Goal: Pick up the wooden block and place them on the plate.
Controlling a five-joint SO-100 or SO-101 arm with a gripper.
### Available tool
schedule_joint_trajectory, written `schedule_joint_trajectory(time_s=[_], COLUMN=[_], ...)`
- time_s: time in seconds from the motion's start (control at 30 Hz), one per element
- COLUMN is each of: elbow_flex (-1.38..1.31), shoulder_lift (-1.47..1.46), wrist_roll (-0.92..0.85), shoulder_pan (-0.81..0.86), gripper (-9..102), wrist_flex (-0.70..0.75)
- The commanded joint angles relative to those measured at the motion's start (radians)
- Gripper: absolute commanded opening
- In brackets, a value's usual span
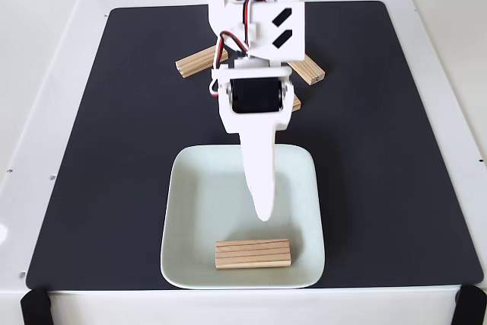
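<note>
On the plate, near its front rim, lies one wooden block; above hangs the gripper, its spread something I cannot tell.

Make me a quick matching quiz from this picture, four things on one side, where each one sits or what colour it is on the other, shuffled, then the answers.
Things:
1. block on the plate
2. plate
3. mat
4. claw

Descriptions:
A. black, covering most of the white table
B. pale mint-white, at the mat's near edge
C. white, hanging over the plate's middle
D. striped wood, lying flat near the plate's front rim

Pairs: 1-D, 2-B, 3-A, 4-C
</note>
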Motion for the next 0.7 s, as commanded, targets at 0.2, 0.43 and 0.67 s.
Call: schedule_joint_trajectory(time_s=[0.2,0.43,0.67], elbow_flex=[0.746,1.18,1.361], shoulder_lift=[0.698,1.066,1.301], wrist_roll=[-0.083,-0.304,-0.545], shoulder_pan=[0.0,0.006,0.008], gripper=[36,36,15], wrist_flex=[0.032,0.046,0.238])
